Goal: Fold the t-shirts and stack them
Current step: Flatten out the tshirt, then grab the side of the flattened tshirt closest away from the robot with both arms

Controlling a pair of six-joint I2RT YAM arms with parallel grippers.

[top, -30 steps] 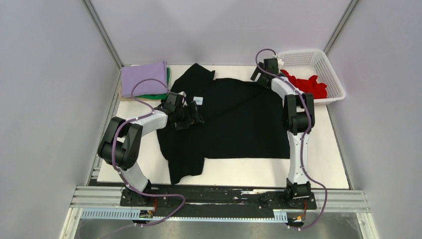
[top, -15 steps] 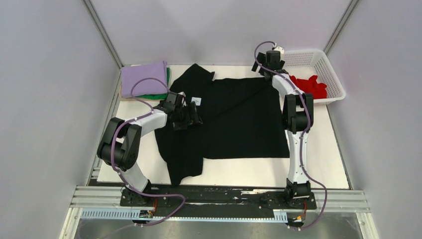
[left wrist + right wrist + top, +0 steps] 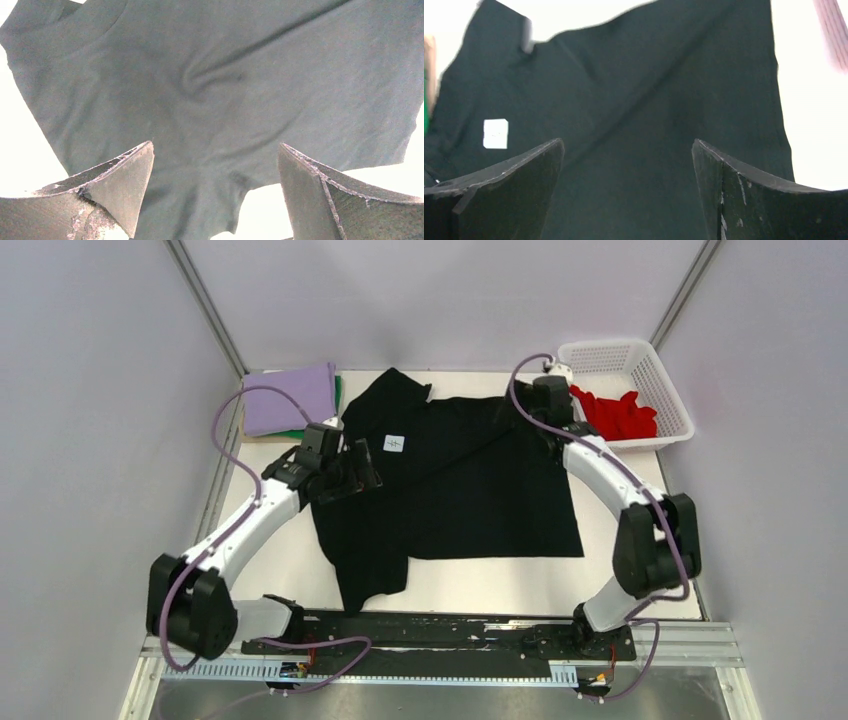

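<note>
Black t-shirt (image 3: 470,490) is spread pretty flat across the middle of the white table (image 3: 640,575), with its little white label (image 3: 395,443) on the left and one sleeve pointing at the near edge. Still on the top cam, a folded lilac tee (image 3: 288,398) sits on a green tee (image 3: 337,390) in the far left corner, and a red tee (image 3: 615,412) is bunched up in the white basket (image 3: 665,380) far right. Left gripper (image 3: 365,472) hovers by the label, right gripper (image 3: 545,425) over the shirt's far right corner. Left wrist cam: fingers (image 3: 115,185) spread wide, nothing between them, just wrinkled black cloth below. Right wrist cam: same deal, jaws wide apart and empty over the shirt.
</note>
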